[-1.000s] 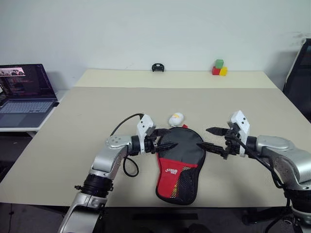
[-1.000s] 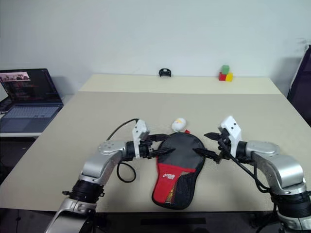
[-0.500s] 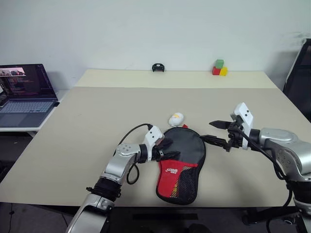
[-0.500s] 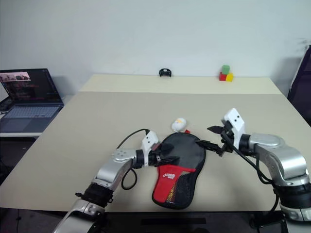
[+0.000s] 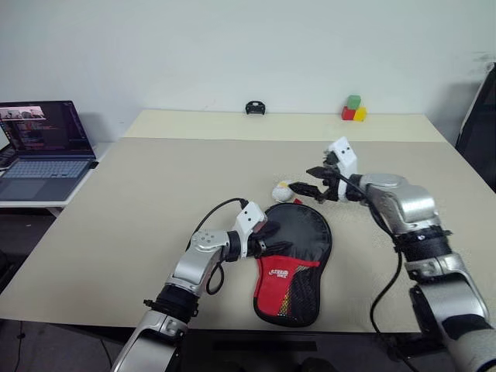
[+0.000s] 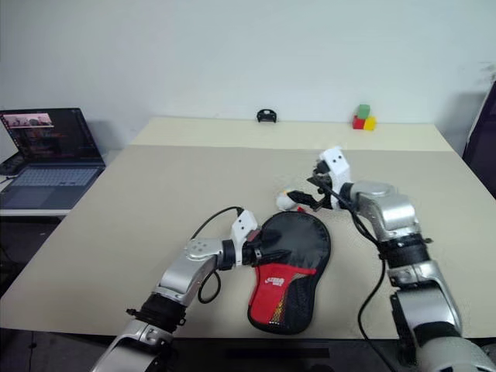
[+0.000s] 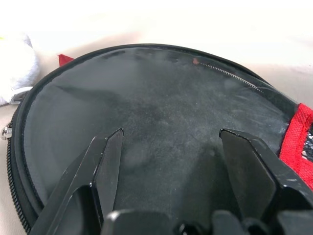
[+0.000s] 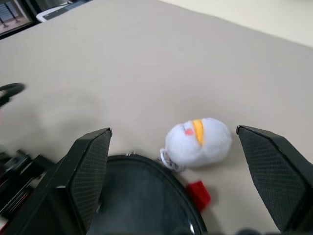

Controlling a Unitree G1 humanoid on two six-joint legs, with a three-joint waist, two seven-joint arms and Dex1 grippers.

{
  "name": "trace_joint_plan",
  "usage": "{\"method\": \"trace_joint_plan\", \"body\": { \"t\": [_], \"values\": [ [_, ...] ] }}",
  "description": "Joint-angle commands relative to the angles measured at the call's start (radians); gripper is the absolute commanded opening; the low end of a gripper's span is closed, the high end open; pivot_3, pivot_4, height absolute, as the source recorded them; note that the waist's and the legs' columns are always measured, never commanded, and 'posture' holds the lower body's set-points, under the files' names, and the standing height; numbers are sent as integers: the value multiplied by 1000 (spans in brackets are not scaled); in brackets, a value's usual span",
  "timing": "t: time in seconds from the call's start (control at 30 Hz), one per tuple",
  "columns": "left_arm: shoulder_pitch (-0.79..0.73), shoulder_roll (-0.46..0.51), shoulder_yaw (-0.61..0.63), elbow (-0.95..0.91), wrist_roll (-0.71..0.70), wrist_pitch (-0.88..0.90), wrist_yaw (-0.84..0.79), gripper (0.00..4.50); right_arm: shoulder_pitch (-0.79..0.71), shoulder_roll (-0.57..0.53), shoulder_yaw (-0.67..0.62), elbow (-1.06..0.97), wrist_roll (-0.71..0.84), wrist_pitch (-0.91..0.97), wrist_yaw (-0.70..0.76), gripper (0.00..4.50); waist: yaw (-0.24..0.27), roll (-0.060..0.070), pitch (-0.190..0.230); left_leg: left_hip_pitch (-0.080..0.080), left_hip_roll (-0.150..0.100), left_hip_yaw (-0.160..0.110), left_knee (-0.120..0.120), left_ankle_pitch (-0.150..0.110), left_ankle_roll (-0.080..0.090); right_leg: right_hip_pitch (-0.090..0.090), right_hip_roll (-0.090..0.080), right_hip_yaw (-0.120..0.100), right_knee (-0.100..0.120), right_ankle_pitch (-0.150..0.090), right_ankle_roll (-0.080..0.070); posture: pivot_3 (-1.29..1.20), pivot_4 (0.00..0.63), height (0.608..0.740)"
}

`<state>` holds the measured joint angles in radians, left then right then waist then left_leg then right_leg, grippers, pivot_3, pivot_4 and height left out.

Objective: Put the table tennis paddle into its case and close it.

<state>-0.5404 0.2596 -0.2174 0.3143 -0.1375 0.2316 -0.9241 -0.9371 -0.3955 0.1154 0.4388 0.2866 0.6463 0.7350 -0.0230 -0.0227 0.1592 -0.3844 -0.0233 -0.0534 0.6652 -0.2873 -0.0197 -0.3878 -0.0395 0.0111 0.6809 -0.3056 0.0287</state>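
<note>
Case [image 5: 293, 260] is laid flat on the table [image 5: 155, 201]; left gripper [image 5: 267, 236] jaws are spread over it, right gripper [image 5: 306, 182] jaws spread above the charm [image 5: 282, 188].

Case [image 5: 298, 236]: round upper part matte black; lower part a red panel [image 5: 279, 273] with a white logo, black mesh [image 5: 304, 291] beside it, red binding at the edge. Small red tab [image 8: 198, 195] near the zipper rim. Charm [image 8: 198, 142]: white, plush, with a yellow-orange stripe and a red spot. Table [image 5: 155, 194]: plain beige. Far edge: green block [image 5: 354, 101] over red [image 5: 346, 113] and yellow [image 5: 358, 115] ones; a small black object [image 5: 254, 108]. Both grippers, left gripper [image 7: 171, 147] and right gripper [image 8: 176, 161]: black fingers, white housings.
</note>
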Motion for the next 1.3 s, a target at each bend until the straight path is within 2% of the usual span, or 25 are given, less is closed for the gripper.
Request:
{"method": "trace_joint_plan", "body": {
  "t": [0.03, 0.23, 0.4, 0.67, 0.93, 1.03, 1.3],
  "values": [
    [21, 0, -5, -33, -1, 5, 9, 3412, -91, 63, -7, 191, -59, -125, -41, 4500, -4, 0, 0, 0, 0, 0, 0, 0, 0, 0, 0, 0, 0, 0, 0, 0, 150, 740],
    [46, 10, -1, -67, -4, 24, 18, 3412, -220, 168, -48, 514, -108, -289, -114, 4500, -9, 1, 0, 1, 0, 1, 0, 0, -1, -1, 0, 2, 1, 0, 0, 0, 150, 740],
    [64, 20, 3, -97, -5, 41, 27, 3412, -284, 223, -81, 684, -135, -388, -166, 4500, -10, 1, 0, 1, 0, 1, -1, 1, -1, -1, 0, 2, 1, 0, 0, 0, 150, 740],
    [91, 33, 11, -136, -9, 64, 43, 3412, -302, 278, -83, 811, -210, -484, -254, 4500, -11, 2, 0, 1, 0, 2, -1, 0, -1, -1, 0, 2, 1, 0, 0, 0, 150, 740],
    [102, 42, 15, -159, -11, 78, 56, 3412, -307, 314, -87, 855, -259, -528, -329, 4500, -13, 2, 0, 1, 0, 2, -1, 1, -1, -1, 0, 2, 1, 0, 0, 0, 150, 740],
    [109, 48, 19, -165, -12, 82, 61, 3454, -306, 323, -80, 862, -291, -546, -368, 3866, -14, 2, 0, 1, 0, 2, -1, 1, -2, -1, 0, 3, 1, 0, 0, 0, 150, 740],
    [89, 51, 11, -131, -8, 69, 63, 3454, -300, 338, -82, 864, -339, -570, -406, 1145, -17, 2, 0, 1, 0, 2, -1, 2, -3, -1, 0, 3, 2, 0, 0, 0, 150, 740]
  ]
}}
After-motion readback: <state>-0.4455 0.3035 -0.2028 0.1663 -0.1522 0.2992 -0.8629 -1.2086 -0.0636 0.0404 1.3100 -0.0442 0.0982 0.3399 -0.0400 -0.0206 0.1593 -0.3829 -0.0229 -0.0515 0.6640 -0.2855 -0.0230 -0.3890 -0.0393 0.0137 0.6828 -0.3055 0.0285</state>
